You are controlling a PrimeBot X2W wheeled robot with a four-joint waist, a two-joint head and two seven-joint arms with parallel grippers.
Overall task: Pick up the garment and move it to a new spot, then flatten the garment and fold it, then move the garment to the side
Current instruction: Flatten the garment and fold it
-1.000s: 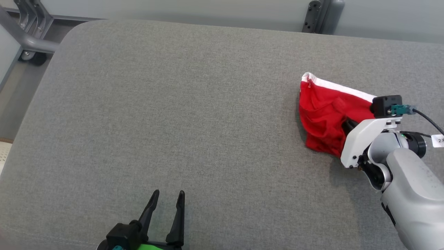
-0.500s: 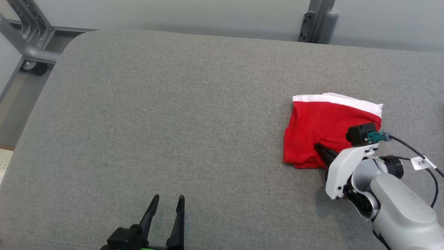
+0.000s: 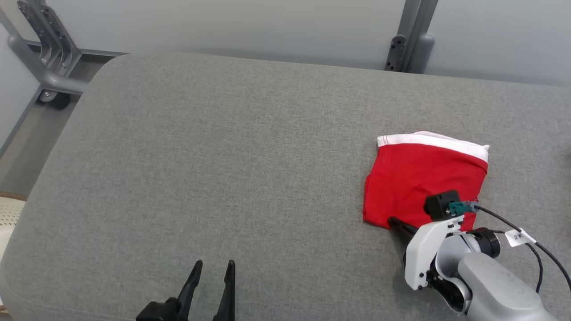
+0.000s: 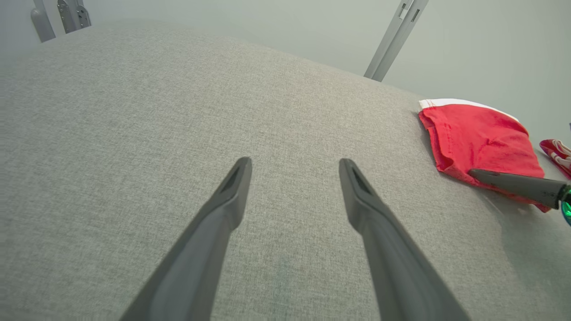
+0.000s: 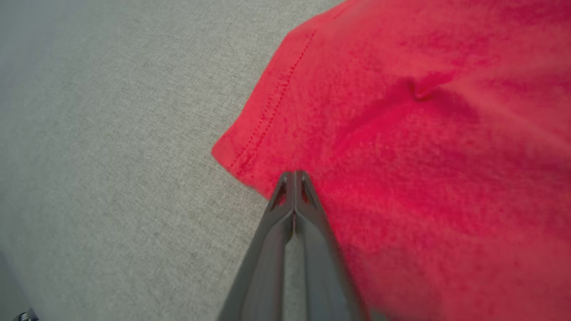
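A red garment (image 3: 424,178) with a white waistband lies flat on the right part of the grey padded surface (image 3: 223,156). It also shows in the left wrist view, the red garment (image 4: 477,133), and the right wrist view, the garment (image 5: 424,133). My right gripper (image 3: 392,221) is shut, and its tips rest at the garment's near left corner. In the right wrist view the right gripper (image 5: 294,174) has its fingers pressed together over the hem, with no cloth visible between them. My left gripper (image 3: 213,267) is open over bare fabric at the near edge, far left of the garment.
Metal frame posts (image 3: 403,44) stand behind the surface, and a grey rail with a caster (image 3: 47,84) is at the back left. A second red and white item (image 4: 555,149) peeks in beyond the garment in the left wrist view. Wide bare grey surface lies left of the garment.
The garment went from bunched and lifted to lying flat. My right gripper drew back toward me to the garment's near corner. The head camera tilted, shifting the whole picture down.
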